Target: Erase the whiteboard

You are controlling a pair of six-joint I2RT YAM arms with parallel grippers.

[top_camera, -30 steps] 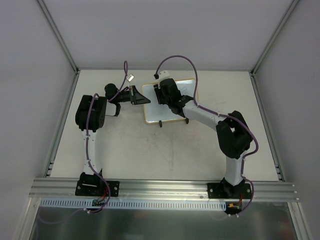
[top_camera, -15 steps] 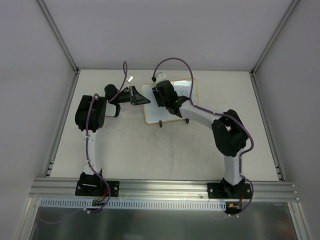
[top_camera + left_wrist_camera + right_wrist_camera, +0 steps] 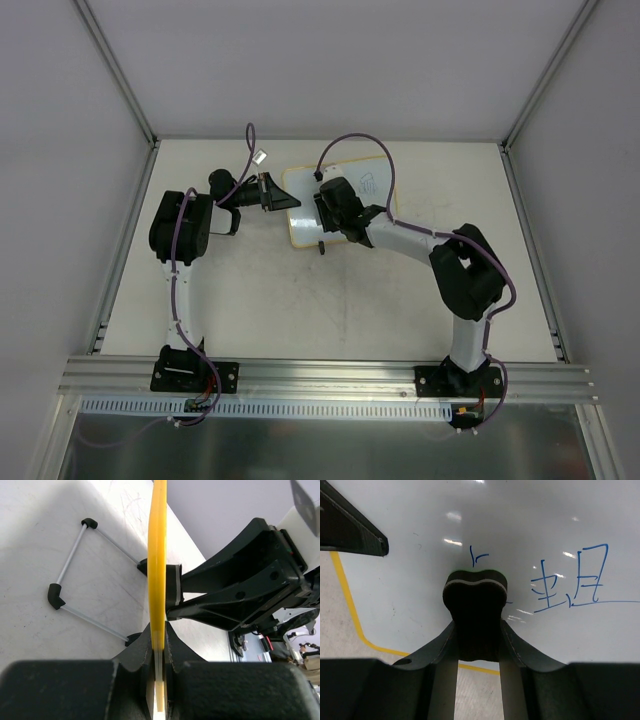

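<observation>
The whiteboard [image 3: 368, 180], glossy white with a yellow frame, stands tilted at the back middle of the table. Its edge shows as a yellow strip in the left wrist view [image 3: 157, 555]. My left gripper [image 3: 272, 193] is shut on the board's left edge [image 3: 159, 645]. My right gripper [image 3: 332, 208] is shut on a small black bone-shaped eraser block [image 3: 475, 610] and presses it against the board face [image 3: 410, 580]. Blue writing [image 3: 570, 582] lies to the right of the block, and a small blue mark [image 3: 477, 556] sits just above it.
The board's wire stand with black feet [image 3: 70, 560] rests on the pale table behind the board. A black foot [image 3: 321, 248] shows at the board's near edge. The left gripper's finger [image 3: 350, 525] shows at the middle of the board's left edge. Metal rails edge the table sides.
My right gripper has slid the eraser block down the board face toward its near edge, uncovering more of the upper right board. The left gripper keeps its hold and has not moved.
</observation>
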